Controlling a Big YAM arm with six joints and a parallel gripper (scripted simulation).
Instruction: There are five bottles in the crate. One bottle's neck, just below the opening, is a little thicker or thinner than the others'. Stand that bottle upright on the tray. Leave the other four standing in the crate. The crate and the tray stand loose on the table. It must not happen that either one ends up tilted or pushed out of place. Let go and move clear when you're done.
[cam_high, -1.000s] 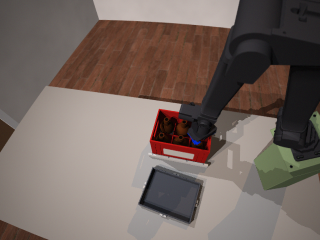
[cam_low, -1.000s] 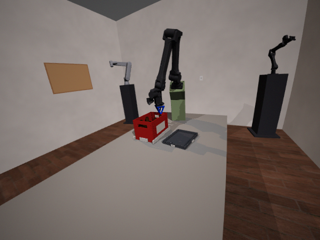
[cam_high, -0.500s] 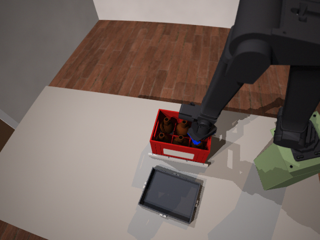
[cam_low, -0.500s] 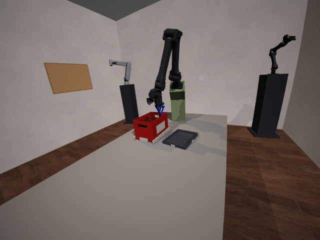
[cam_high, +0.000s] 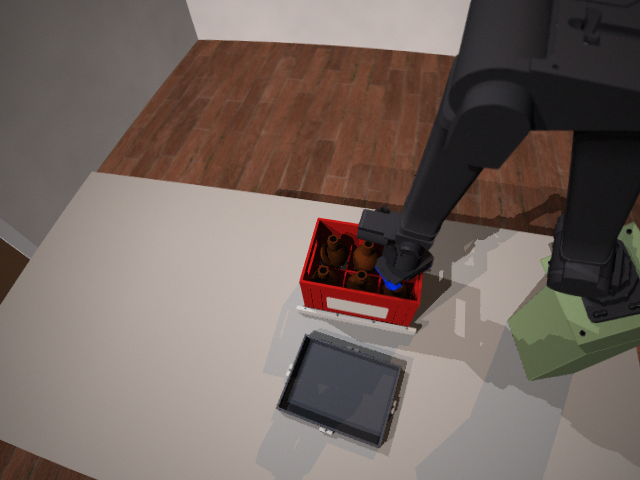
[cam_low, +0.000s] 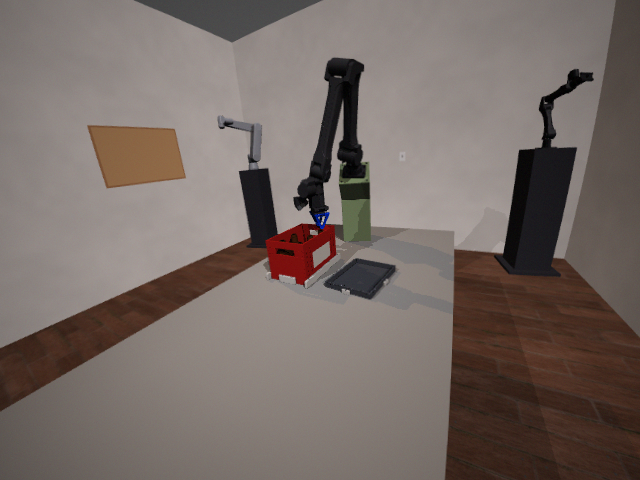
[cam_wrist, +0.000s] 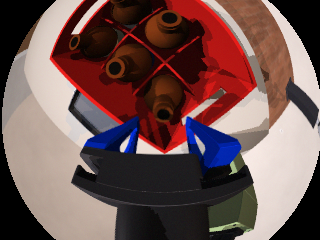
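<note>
1. The red crate (cam_high: 356, 304) is the landmark; it sits on the table (cam_high: 144, 289) with white strips at its foot.
2. Five brown bottles stand upright in the crate's compartments: in the wrist view four sit farther in, and one bottle (cam_wrist: 163, 96) stands in the corner compartment nearest the gripper.
3. Which neck differs cannot be told from these views.
4. The dark tray (cam_high: 341, 393) lies flat just in front of the crate, apart from it.
5. To the crate's right, the black arm (cam_low: 330, 129) rises from a green pedestal (cam_low: 355, 217), folds at a high elbow and reaches down over the crate.
6. The gripper (cam_wrist: 162, 135) points down above that corner bottle, its blue fingers partly spread on either side of the bottle's mouth, holding nothing.
</note>
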